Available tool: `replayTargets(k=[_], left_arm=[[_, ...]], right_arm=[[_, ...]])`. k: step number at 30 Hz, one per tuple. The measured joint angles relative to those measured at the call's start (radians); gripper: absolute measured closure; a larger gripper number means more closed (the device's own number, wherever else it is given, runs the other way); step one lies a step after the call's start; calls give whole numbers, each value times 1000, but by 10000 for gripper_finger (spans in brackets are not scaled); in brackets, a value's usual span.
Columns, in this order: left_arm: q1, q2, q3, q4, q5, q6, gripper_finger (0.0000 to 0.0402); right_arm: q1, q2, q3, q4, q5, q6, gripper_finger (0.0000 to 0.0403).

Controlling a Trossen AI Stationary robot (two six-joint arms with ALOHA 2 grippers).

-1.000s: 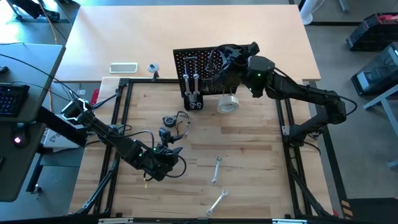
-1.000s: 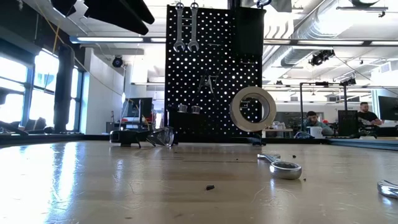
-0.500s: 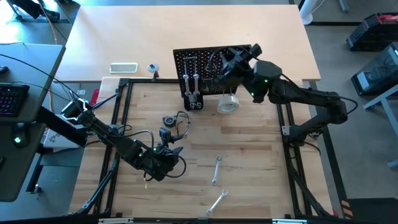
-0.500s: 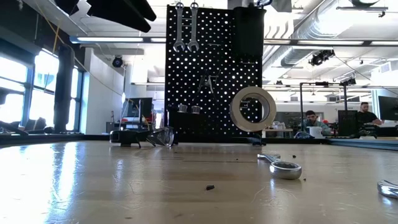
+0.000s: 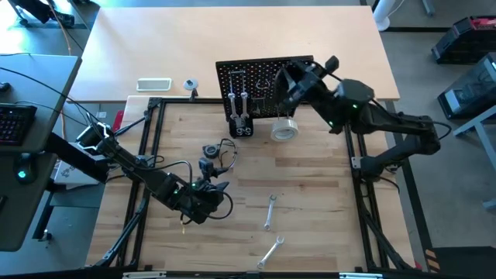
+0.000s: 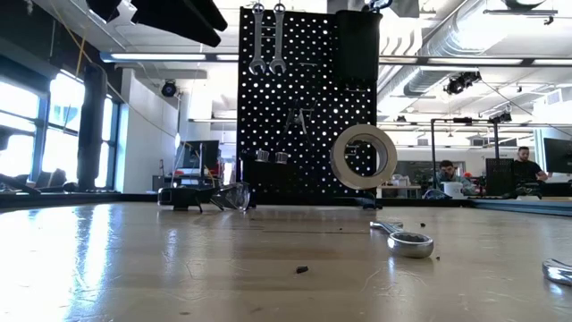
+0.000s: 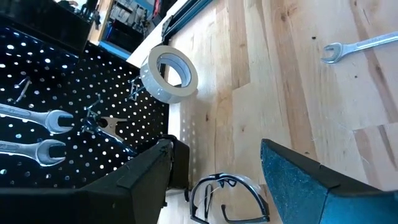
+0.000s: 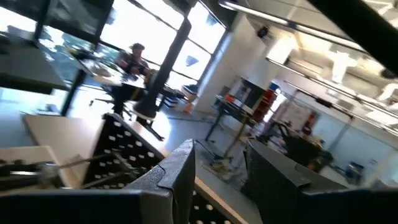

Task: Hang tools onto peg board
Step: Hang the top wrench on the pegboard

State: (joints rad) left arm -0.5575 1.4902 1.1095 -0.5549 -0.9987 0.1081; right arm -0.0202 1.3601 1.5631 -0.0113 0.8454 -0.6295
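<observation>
The black peg board (image 6: 299,107) stands upright at the table's far edge. Two silver wrenches (image 6: 267,40) hang by their ring ends from hooks at its top, and a pale tape roll (image 6: 364,156) hangs from a hook lower down. Another silver wrench (image 5: 270,211) lies flat on the table, with a second one (image 5: 271,252) nearer the front edge. My right gripper (image 5: 285,79) stands open high up beside the board's top right, with nothing between its fingers (image 8: 180,171). My left gripper (image 5: 211,190) hovers open over the table's left half.
A black box bin (image 6: 357,45) sits on the board's upper right. Clear safety glasses (image 5: 215,149) lie on the table left of centre. A white flat device (image 5: 153,84) lies on the far table. The black table frame (image 5: 151,132) borders the wood top.
My right gripper has drawn back from the peg board's top toward the table's right edge and risen a little. The tape roll stays hanging on the board. My left arm has kept still.
</observation>
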Motion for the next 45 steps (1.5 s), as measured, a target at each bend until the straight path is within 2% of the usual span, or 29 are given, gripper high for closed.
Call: replayTargets(k=[3,7,12,15,18,21,23,27,30,34,39,45], left_arm=[[0,0,0,0,44,-16,165],[0,0,0,0,165,-37,165],[0,0,0,1,390,-96,165],[0,5,-19,70,471,-142,165],[3,14,-87,228,512,-163,165],[11,43,-169,447,568,-160,165],[21,81,-208,602,609,-159,165],[49,185,-233,785,664,-159,165],[77,278,-228,879,701,-162,165],[114,403,-190,972,758,-210,165],[155,512,-115,969,796,-259,165],[188,546,-71,965,852,-304,165]], right_arm=[[71,-24,0,-34,-1,-6,268],[199,-48,1,-177,24,30,268],[360,-60,1,-525,1,308,268],[436,-54,-10,-747,-142,545,268],[496,-43,-81,-830,-333,707,268],[566,-37,-230,-734,-427,756,268],[605,-37,-357,-578,-461,758,268],[651,-36,-624,-171,-546,733,268],[663,-29,-797,121,-548,727,268],[659,-4,-958,292,-515,755,268],[630,88,-1014,329,-528,821,268],[603,282,-952,335,-572,865,268]])
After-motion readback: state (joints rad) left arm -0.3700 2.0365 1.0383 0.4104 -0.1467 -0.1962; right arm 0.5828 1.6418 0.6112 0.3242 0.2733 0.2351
